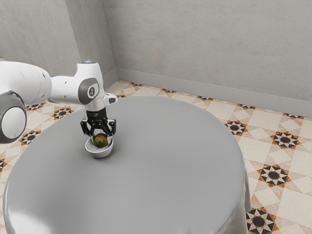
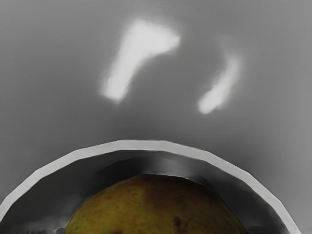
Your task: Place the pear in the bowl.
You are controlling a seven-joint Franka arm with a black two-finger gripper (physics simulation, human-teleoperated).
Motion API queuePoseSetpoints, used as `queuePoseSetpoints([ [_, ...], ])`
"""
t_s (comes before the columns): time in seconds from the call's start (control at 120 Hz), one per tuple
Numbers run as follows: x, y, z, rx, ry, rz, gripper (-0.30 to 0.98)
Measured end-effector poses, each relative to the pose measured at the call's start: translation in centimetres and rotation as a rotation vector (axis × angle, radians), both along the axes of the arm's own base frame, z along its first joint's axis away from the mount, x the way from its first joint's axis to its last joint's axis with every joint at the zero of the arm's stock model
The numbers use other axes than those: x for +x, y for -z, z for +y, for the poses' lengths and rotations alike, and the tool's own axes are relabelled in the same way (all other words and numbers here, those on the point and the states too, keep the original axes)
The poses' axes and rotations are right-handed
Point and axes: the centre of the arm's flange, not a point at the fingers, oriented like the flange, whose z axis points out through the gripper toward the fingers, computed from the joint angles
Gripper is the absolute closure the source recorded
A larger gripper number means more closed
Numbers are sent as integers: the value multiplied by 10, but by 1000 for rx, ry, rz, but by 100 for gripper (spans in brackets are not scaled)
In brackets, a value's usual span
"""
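The pear is showing within the rim of the bowl, at the jaws; whether they're gripping it, I cannot tell. The bench is carrying the bowl, tiled floor lying beyond.

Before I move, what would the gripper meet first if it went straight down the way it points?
The pear, right at the gripper; I can't tell whether they already touch. Beyond the pear, the inside of the white bowl would likely come next.

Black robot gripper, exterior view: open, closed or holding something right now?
Gripper: down at the mottled greenish-brown pear, over the round white bowl; whether open or shut on it cannot be told.
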Motion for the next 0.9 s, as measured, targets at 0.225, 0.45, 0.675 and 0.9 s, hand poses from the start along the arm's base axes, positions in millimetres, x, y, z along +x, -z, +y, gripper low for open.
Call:
queuePoseSetpoints([
  [0.225, -4, 5, -3, -8, 2, 12, 15],
  [0.45, -15, -71, -23, 15, 53, -74, 5],
  [0.675, -11, -183, -86, 94, 234, -217, 2],
  [0.9, -6, -279, -134, 168, 363, -312, 1],
])
